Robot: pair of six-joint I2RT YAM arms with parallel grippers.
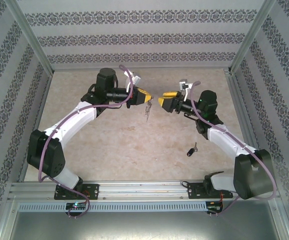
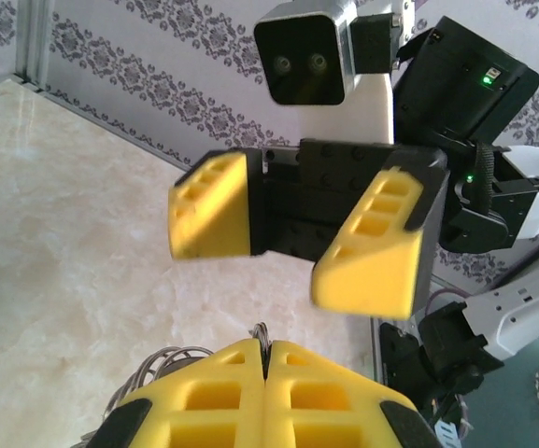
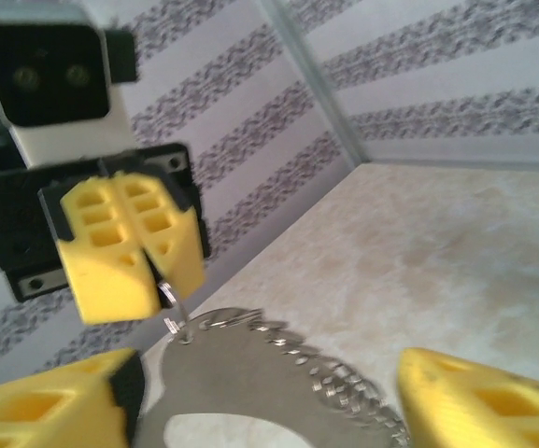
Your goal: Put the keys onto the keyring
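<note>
Silvery keyring (image 1: 147, 111) dangles at frame centre, pinched by the pressed-together left gripper (image 1: 148, 98). The right gripper (image 1: 160, 101) faces it, spread. The black-headed key (image 1: 192, 150) lies on the tabletop (image 1: 134, 145), lower right. It is probably best to move the right gripper in to the left one and grip the held keyring.

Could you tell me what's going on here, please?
The left gripper is shut on the keyring, which dangles from it above the table. The right gripper faces it close by, its fingers apart and holding nothing. The key lies on the table near the right arm, not yet on the keyring.
</note>
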